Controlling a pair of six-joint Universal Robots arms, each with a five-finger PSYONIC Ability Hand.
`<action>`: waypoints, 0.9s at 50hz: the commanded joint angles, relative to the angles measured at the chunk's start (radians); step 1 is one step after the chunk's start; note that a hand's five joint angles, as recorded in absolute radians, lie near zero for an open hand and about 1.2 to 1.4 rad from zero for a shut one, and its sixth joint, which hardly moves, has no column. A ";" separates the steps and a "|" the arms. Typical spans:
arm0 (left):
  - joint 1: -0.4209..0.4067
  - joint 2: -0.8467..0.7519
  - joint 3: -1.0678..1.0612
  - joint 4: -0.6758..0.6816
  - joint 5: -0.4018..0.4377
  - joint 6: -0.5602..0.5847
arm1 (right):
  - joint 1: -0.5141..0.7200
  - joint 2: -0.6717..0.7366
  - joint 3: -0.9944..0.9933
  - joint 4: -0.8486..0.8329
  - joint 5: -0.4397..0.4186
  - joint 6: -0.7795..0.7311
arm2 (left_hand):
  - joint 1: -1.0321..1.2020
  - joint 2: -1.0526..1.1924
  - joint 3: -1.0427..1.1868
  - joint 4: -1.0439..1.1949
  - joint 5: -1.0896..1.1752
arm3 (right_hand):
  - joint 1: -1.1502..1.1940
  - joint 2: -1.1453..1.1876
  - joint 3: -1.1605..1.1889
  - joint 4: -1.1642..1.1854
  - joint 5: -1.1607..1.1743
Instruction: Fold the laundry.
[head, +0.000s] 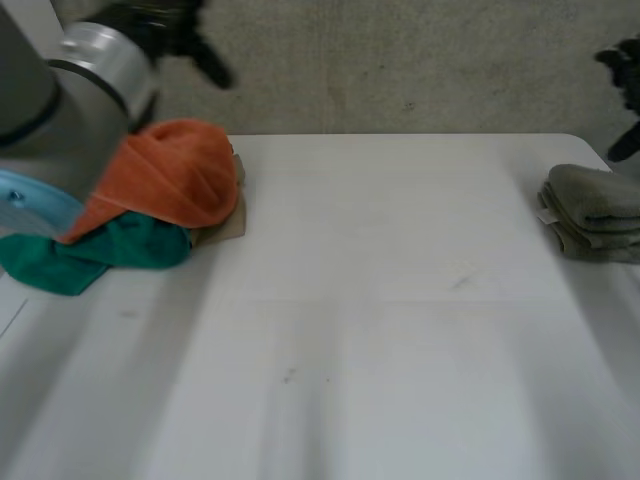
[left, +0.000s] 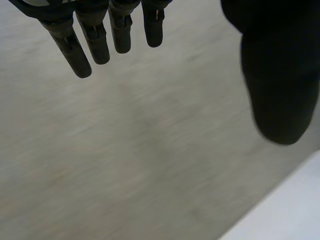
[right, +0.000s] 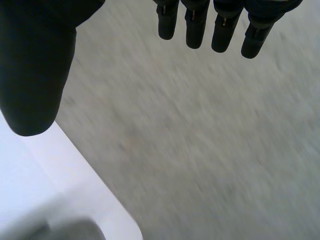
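An orange cloth (head: 180, 175) lies heaped on a green cloth (head: 100, 255) at the far left of the white worktop (head: 380, 300); folded grey towels (head: 595, 210) sit at its right edge. The left hand (head: 170, 25) and right hand (head: 628, 70) are raised well above table height, fingers straight and apart from the thumbs.

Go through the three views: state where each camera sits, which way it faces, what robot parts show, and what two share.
Head view: between and behind the arms, facing down onto the white table, cloth pile and folded towels; the left arm shows.
Left wrist view: on the left wrist, facing along the open left hand to the grey floor past the table edge.
Right wrist view: on the right wrist, facing along the open right hand, likewise.
Shared: both wrist views have floor and table edge.
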 joint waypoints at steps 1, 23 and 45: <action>0.207 -0.147 0.037 0.001 -0.088 0.215 | 0.096 -0.201 0.293 0.005 -0.094 -0.012 | -0.010 -0.030 -0.034 -0.025 -0.045 | -0.047 -0.037 -0.035 -0.036 -0.049; 0.302 -0.508 0.126 0.282 0.007 0.619 | 0.130 -0.252 0.502 0.153 -0.085 -0.131 | 1.208 1.188 1.184 1.193 1.173 | -0.047 -0.037 -0.035 -0.036 -0.049; -0.068 0.066 -0.061 0.164 0.024 0.133 | 0.130 -0.261 0.445 0.156 0.047 0.040 | 1.208 1.188 1.184 1.193 1.173 | -0.047 -0.037 -0.035 -0.036 -0.049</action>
